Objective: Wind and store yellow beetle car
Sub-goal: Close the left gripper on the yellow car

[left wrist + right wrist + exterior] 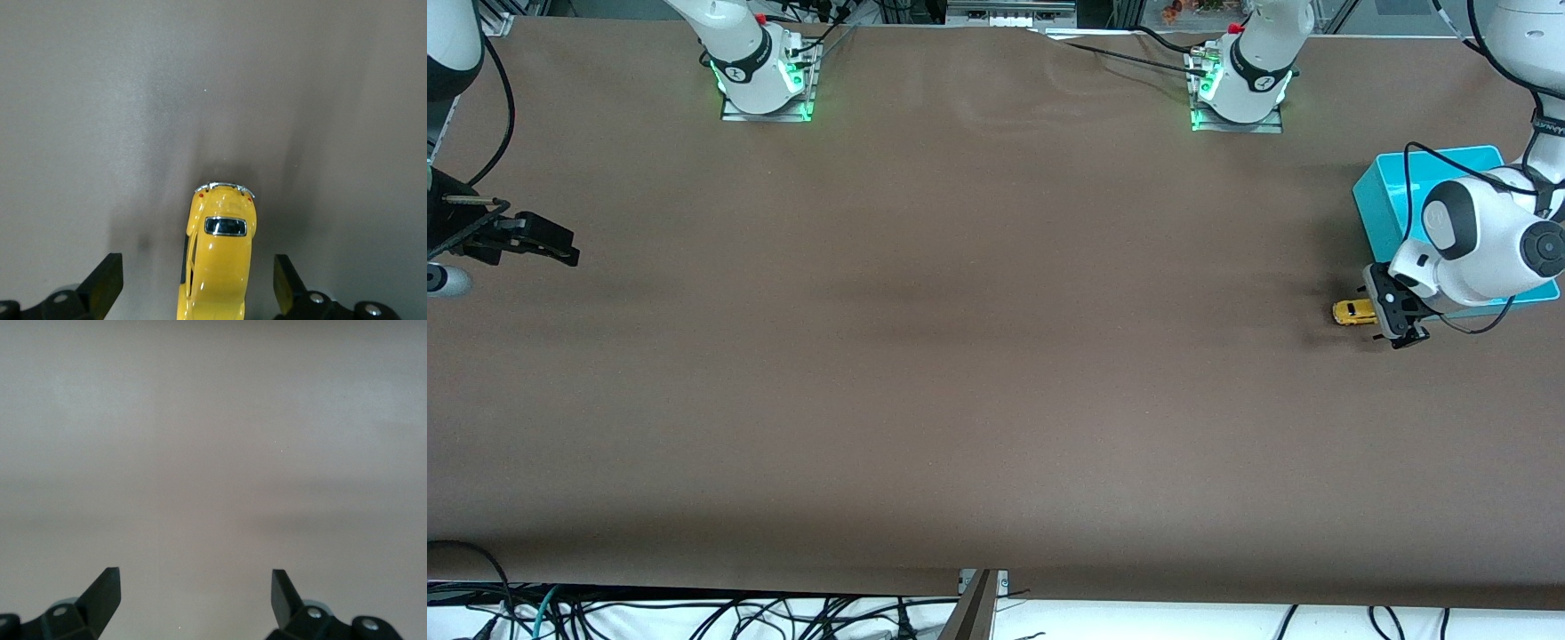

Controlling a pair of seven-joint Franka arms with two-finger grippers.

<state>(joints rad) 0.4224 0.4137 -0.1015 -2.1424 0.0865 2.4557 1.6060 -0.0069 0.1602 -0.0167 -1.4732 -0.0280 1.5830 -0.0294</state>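
Observation:
The yellow beetle car (1352, 312) sits on the brown table at the left arm's end, just nearer the front camera than the blue bin. My left gripper (1381, 314) is low at the car and open. In the left wrist view the car (220, 260) lies between the two fingers (107, 277) with a gap on each side, touching neither. My right gripper (559, 246) waits at the right arm's end of the table. It is open and empty over bare table in the right wrist view (195, 587).
A blue open bin (1383, 191) stands at the left arm's end, partly hidden by the left arm. The two arm bases (765, 80) stand along the table's edge farthest from the front camera. Cables hang below the front edge.

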